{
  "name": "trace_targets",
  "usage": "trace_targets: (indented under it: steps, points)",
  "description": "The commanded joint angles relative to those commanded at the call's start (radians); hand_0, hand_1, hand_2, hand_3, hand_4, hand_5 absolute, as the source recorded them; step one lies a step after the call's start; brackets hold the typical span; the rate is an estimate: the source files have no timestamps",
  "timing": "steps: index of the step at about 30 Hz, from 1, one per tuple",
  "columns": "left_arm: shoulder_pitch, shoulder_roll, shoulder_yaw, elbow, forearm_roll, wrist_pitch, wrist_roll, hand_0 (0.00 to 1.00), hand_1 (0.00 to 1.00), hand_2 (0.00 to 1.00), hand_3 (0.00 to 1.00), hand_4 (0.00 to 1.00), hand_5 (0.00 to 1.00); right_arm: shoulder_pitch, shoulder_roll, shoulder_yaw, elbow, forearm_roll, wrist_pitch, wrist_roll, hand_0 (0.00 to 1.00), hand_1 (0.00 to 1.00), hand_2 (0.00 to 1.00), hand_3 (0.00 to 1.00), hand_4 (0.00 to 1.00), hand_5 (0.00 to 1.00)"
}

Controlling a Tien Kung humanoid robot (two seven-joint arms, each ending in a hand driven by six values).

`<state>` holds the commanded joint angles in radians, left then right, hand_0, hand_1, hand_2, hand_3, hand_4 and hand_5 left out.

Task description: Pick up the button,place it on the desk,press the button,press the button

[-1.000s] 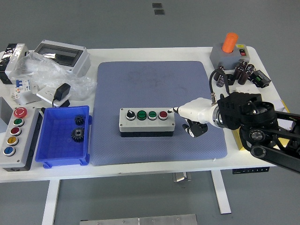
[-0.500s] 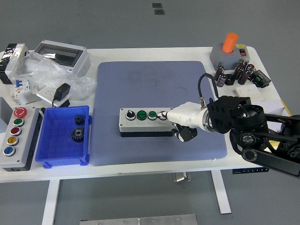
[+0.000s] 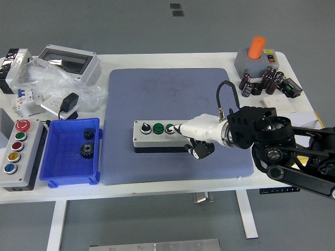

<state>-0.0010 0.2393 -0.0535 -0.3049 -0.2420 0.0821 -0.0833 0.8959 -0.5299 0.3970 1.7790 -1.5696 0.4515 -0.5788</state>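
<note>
Pressing is the step in hand, as far as the head view shows; the button box (image 3: 164, 136) is already lying flat on the blue mat (image 3: 175, 123) in the middle of the tabletop (image 3: 209, 59), so picking up and placing look done, and what is left is the pressing itself, though I cannot tell how many presses are done; the right hand (image 3: 201, 132) is reaching in from the right with one white finger stretched along the box's top, its tip lying over the right-hand end of the button row, while the other fingers are curling under and gripping nothing; the box is looking like a long grey case on a dark base, showing a black knob and two green buttons, the right-most button being hidden under the finger; the left hand is not showing.
</note>
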Motion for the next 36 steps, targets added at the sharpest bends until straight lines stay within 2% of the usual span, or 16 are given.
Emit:
trace_targets:
  steps: [9,16,36]
  points:
    - [0.001,-0.001,0.002,0.000,-0.001,0.000,0.000,0.660,0.655,0.603,0.583,0.573,0.156,-0.003,0.010,0.008,-0.044,-0.011,-0.021,0.009,0.470,0.416,0.310,0.998,0.271,0.002]
    - [0.003,-0.001,0.004,0.000,-0.002,0.000,0.000,0.660,0.655,0.603,0.582,0.574,0.158,-0.005,0.013,0.012,-0.064,-0.013,-0.019,0.010,0.467,0.414,0.310,0.998,0.273,0.002]
    - [0.003,-0.001,-0.003,-0.002,0.002,0.001,-0.001,0.660,0.655,0.603,0.583,0.577,0.157,-0.016,-0.008,0.017,-0.092,-0.007,-0.011,0.011,0.458,0.407,0.310,0.998,0.279,0.002]
